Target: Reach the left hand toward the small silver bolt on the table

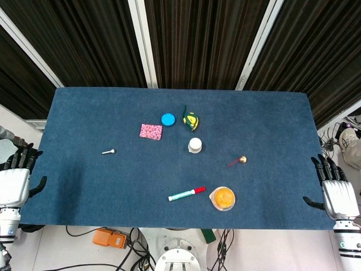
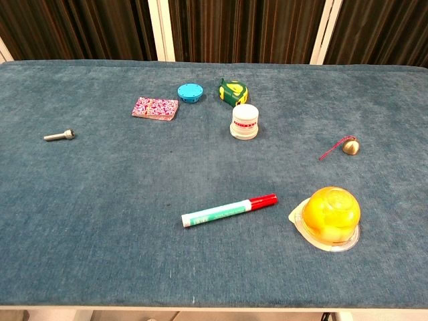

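**Bolt waiting, left hand not yet off the mark**

The bolt lay alone on the table, left of centre. Our left hand hung at the near-left edge, fingers spread, holding nothing; our right hand likewise. We judged the reach unstarted: forward and inward next. The pink pad and marker sat well apart, nothing blocking.

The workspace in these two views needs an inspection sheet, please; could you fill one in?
Surface: blue cloth table, flat.
Job's things: small silver bolt lying on its side, left part, untouched.
Clutter: pink patterned pad, blue round lid, green-yellow tape measure, white jar, small brass bell, red-capped marker, yellow dome cup.
Hands: left hand and right hand open, at the table's edges.
Cables: black cables on the floor below the table.
Surroundings: dark slatted wall.
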{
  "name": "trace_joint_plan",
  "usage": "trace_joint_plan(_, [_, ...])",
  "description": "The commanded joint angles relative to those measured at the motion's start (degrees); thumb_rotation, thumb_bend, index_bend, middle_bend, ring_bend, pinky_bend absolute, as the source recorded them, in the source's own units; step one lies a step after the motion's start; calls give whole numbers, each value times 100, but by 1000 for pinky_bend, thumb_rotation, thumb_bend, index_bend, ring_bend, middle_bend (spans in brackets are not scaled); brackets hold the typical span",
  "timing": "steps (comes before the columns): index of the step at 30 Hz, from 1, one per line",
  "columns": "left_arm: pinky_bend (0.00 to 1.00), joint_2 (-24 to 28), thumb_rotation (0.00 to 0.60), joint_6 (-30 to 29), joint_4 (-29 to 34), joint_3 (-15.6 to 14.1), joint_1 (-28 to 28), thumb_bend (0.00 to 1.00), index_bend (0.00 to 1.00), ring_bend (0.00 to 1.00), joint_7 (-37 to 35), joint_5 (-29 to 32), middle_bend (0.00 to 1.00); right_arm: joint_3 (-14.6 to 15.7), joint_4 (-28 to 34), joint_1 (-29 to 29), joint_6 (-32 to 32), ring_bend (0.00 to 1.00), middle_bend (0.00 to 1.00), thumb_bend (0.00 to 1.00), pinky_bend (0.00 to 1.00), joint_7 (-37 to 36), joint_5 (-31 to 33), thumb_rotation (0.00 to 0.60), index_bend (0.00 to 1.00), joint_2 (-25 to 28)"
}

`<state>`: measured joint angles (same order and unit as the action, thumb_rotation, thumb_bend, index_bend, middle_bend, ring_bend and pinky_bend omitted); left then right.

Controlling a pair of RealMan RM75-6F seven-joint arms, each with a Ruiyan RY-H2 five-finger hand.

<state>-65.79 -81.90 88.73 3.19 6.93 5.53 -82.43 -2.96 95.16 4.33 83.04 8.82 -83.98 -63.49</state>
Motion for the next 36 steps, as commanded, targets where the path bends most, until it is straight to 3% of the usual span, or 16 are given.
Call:
trace_joint_plan(1, [147, 6, 600, 26, -2, 1, 3, 295, 179, 15, -18, 27, 21, -4, 9, -1, -3, 74, 75, 163, 189, -7, 11, 600, 49, 10])
trace_joint_plan(12, [147, 12, 600, 68, 136, -11, 4, 299, 179, 14, 245, 122, 21, -12, 44, 23, -107, 68, 75, 163, 188, -93, 78, 600, 50, 112])
trace_joint_plan(17, [147, -92, 600, 82, 383, 130, 108, 284, 178, 6, 582, 254, 21, -53, 69, 40, -197, 68, 74, 163, 188, -268, 198, 600, 50, 218])
trace_joint_plan(20, [147, -148, 600, 390, 502, 274, 386, 256, 178, 6, 898, 381, 21, -70, 68, 70, -242, 68, 74, 163, 188, -272, 224, 600, 50, 214])
trace_joint_plan(27, [147, -485, 600, 1598, 777, 715, 1166, 200, 225, 6, 1109, 1433, 21, -48, 34, 110, -305, 67, 74, 161, 188, -177, 208, 600, 51, 225])
trace_joint_plan(36, [147, -1042, 600, 2332, 342, 1050, 2015, 205, 299, 6, 1821, 2667, 22, -25, 6, 142, -386, 67, 74, 161, 187, -222, 205, 600, 51, 235])
